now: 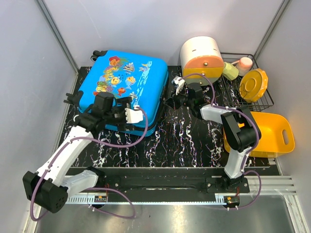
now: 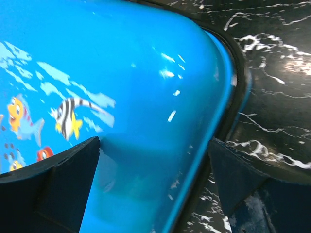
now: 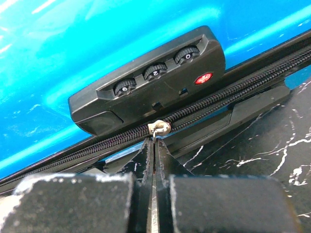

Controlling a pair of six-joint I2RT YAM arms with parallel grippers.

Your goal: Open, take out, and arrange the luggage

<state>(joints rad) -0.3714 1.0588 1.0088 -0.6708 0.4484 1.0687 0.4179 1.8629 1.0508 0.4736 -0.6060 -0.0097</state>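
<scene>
At the upper left of the top view, the closed luggage (image 1: 124, 82) lies flat on the table (image 1: 184, 141). The right tool (image 3: 154, 145) is clenched on the zipper pull (image 3: 159, 128) below the combination lock (image 3: 150, 77). The left tool (image 2: 154, 150) is released, straddling the shell's edge.

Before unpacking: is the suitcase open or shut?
Shut: the luggage lies flat, shells together, and its zipper is meshed on both sides of the pull.

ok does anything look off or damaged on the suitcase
nothing stands out: the suitcase lies flat and closed, no dents visible, combination lock intact. the right tool is pinched on the zipper pull just below it.
</scene>
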